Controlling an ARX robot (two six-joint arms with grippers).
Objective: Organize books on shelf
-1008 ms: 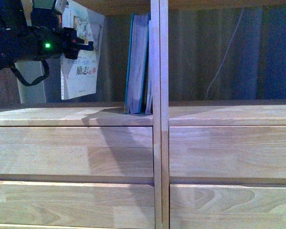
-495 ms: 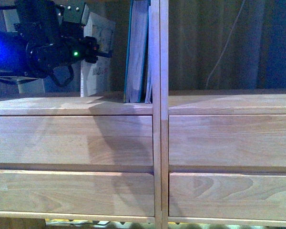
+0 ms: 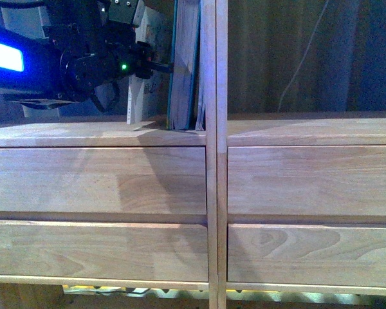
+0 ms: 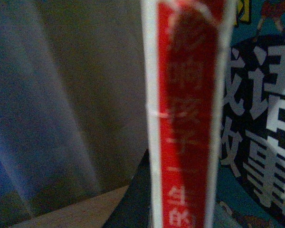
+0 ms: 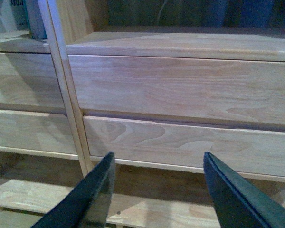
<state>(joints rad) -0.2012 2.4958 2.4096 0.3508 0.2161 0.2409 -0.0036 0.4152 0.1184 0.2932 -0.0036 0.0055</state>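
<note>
On the wooden shelf (image 3: 83, 134), a thin paperback (image 4: 185, 118) (red-spined) stands.

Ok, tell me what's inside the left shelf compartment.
Teal book upright against the divider, with the white paperback beside it, mostly covered by the left gripper.

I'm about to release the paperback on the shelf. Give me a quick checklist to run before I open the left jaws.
1. White paperback near upright, red spine facing the wrist camera: ok.
2. Its lower edge resting on the shelf board: cannot tell.
3. Teal book standing against the central divider: ok.
4. Left gripper closed on the paperback: ok.
5. Right gripper open, empty, down by the drawer fronts: ok.
</note>
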